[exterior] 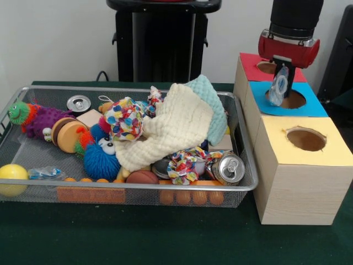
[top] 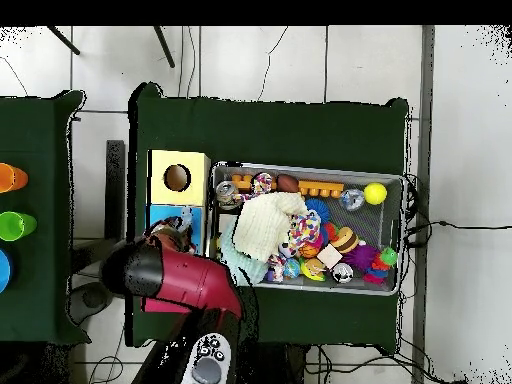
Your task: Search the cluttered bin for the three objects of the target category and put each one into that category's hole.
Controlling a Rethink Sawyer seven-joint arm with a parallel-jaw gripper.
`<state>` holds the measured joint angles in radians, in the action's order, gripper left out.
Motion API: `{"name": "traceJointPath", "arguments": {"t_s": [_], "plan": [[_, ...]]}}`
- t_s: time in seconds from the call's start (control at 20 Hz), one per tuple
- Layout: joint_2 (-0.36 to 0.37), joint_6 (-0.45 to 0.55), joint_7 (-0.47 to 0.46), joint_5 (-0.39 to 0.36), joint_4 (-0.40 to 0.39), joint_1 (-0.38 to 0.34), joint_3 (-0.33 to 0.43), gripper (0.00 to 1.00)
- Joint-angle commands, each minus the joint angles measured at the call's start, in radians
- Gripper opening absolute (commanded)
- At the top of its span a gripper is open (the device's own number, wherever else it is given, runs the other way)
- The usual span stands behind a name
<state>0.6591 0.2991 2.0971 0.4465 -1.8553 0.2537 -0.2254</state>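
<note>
While the gripper (exterior: 281, 88) hangs over the blue-topped box's hole (exterior: 290, 99), it clasps a clear, bluish object (exterior: 279, 85) — long axis upright, lower end pointing into that hole. From overhead, the red arm (top: 185, 280) covers the blue-topped box (top: 160, 216) beside the wire bin's (top: 310, 171) short edge — gripper hidden.

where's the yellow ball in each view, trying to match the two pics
Front view: the yellow ball sits in the near left corner of the wire bin, low at the picture's left edge.
Overhead view: the yellow ball lies in the bin's upper right corner.
Shared landmark: the cream cloth heaped in the bin, right of the ball in front, left of it overhead.
</note>
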Motion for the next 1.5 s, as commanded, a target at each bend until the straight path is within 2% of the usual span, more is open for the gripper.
{"name": "traceJointPath", "arguments": {"t_s": [0.05,0.2,0.65,0.85,1.05,1.15,1.2,1.3,1.5], "plan": [[-0.045,-0.092,0.198,0.015,-0.112,-0.012,0.137,0.00],[-0.071,-0.072,0.220,0.034,-0.075,0.017,0.115,0.00],[-0.142,-0.177,0.166,-0.001,-0.069,-0.070,0.223,0.00],[-0.156,-0.187,0.175,-0.009,-0.072,-0.042,0.196,0.00],[-0.153,-0.215,0.166,-0.023,-0.091,-0.059,0.211,0.00],[-0.153,-0.203,0.163,-0.023,-0.077,-0.034,0.181,0.00],[-0.152,-0.207,0.157,-0.029,-0.073,-0.029,0.176,1.00],[-0.153,-0.204,0.168,-0.020,-0.067,-0.011,0.159,1.00],[-0.137,-0.121,0.199,0.022,-0.049,0.028,0.113,1.00]]}}
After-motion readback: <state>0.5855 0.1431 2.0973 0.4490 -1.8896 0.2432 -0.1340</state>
